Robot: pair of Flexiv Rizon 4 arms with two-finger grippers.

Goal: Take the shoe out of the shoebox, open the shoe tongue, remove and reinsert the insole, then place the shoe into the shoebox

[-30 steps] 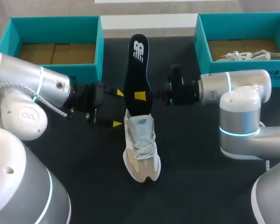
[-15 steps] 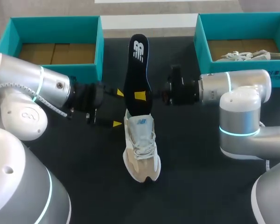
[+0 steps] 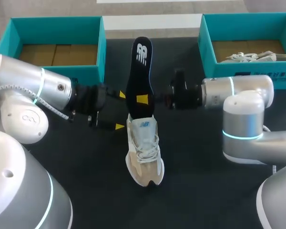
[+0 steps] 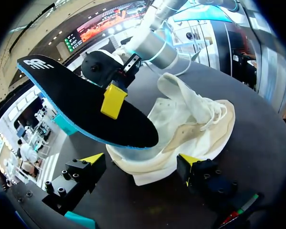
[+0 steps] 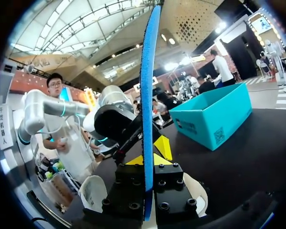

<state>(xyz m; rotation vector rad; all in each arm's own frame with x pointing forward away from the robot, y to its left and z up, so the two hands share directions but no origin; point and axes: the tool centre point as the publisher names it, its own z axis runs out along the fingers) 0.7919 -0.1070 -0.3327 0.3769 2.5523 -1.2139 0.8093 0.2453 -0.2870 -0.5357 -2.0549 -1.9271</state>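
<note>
Head view, centre: the right claw pinches the insole at the mouth of the shoe on the table. Left wrist: the left claw gapes wide either side of the shoe's heel, holding nothing. Right wrist: the insole is clamped edge-on, and with the shoe unheld, it may shift and the insole buckle.

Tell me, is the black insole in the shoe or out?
Almost all out. The right gripper holds the insole above the shoe; only its lower tip meets the opening.

Exhibition hall: vaulted glass roof, big display screen overhead.
</note>
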